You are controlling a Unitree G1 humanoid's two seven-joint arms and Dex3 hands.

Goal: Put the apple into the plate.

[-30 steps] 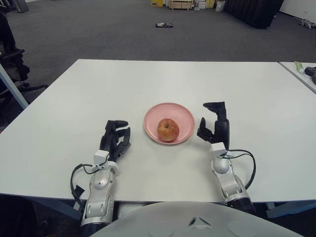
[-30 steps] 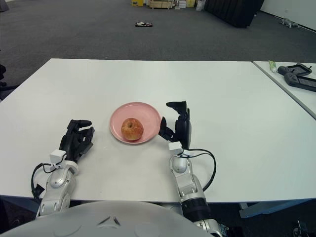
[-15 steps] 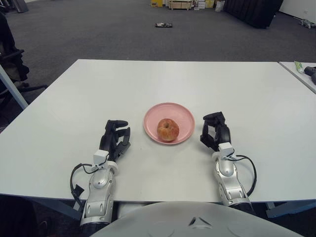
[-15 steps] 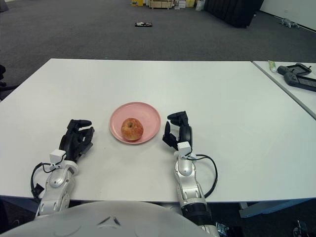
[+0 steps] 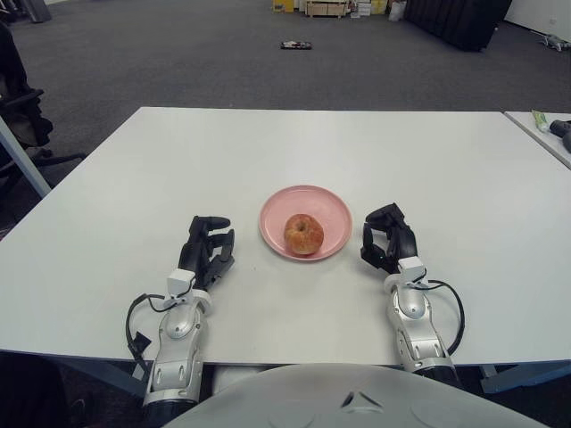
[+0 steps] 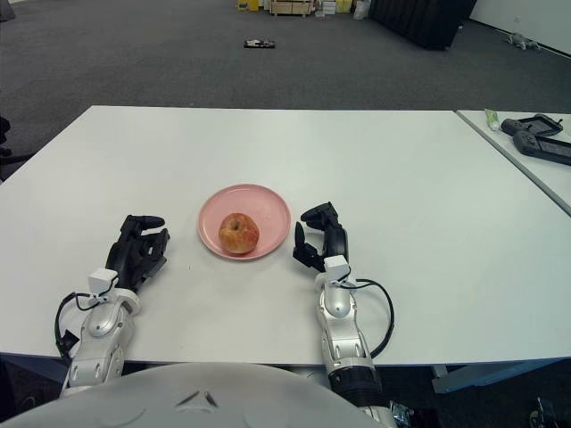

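Observation:
A red-yellow apple [image 5: 303, 234] lies inside the pink plate [image 5: 328, 209] in the middle of the white table [image 5: 294, 152]. My right hand [image 5: 386, 241] is low over the table just right of the plate, fingers loosely curled and holding nothing. To the left of the plate is my left hand [image 5: 207, 248], fingers relaxed and holding nothing.
A second table edge at the far right carries a black device [image 6: 535, 135] and a small green-white tube [image 6: 492, 119]. A dark chair [image 5: 20, 116] stands off the left side. Grey carpet floor lies beyond the table.
My right hand has dropped from a raised, spread pose beside the plate and drawn its fingers in. The apple, plate and left hand have not moved.

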